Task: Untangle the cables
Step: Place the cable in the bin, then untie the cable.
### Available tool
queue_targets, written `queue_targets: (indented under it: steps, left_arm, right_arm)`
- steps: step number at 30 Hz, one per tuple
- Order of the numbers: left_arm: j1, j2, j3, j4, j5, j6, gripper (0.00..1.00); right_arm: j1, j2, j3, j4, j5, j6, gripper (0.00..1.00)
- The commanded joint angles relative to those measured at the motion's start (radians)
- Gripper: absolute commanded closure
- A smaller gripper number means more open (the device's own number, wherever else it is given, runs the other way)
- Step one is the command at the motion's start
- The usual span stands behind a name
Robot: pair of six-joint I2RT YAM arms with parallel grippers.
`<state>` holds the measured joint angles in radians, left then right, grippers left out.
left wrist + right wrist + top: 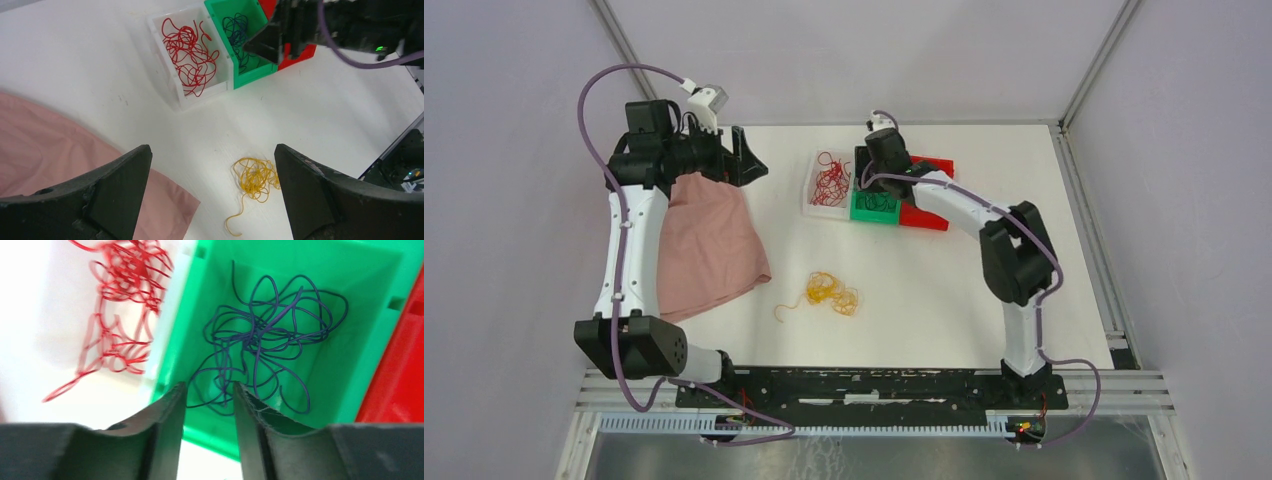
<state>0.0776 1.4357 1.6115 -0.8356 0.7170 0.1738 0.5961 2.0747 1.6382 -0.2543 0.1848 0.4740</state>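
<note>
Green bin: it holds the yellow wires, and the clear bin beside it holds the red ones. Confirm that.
Not quite. The right wrist view shows the green bin holds dark blue wires; the yellow wires lie loose on the table. The clear bin beside it does hold the red wires.

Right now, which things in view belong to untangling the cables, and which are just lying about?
Part of the job:
red cables in the clear bin
dark blue cables in the green bin
yellow cables, loose on the table
red bin beside the green one

Just lying about:
pink cloth on the table's left side
</note>
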Motion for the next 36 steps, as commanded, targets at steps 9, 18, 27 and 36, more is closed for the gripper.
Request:
queue_targets:
  steps: [9, 18, 27, 36]
  left_arm:
    - [0.015, -0.087, -0.06, 0.045, -0.022, 0.105, 0.01]
    - [0.016, -0.084, -0.059, 0.062, 0.036, 0.074, 0.01]
    - [0.015, -0.091, -0.066, 0.064, 0.056, 0.064, 0.01]
    - [0.015, -0.104, -0.084, 0.063, 0.065, 0.07, 0.01]
  right_arm:
    - [0.129, -0.526, -0.316, 0.045, -0.12, -0.103, 0.32]
    - [0.275, -0.646, -0.618, -0.015, -0.157, 0.025, 0.33]
    - [0.284, -0.612, -0.772, 0.168, -0.342, 0.178, 0.43]
    - [0.284, -0.481, -0.749, 0.243, -0.348, 0.209, 0.56]
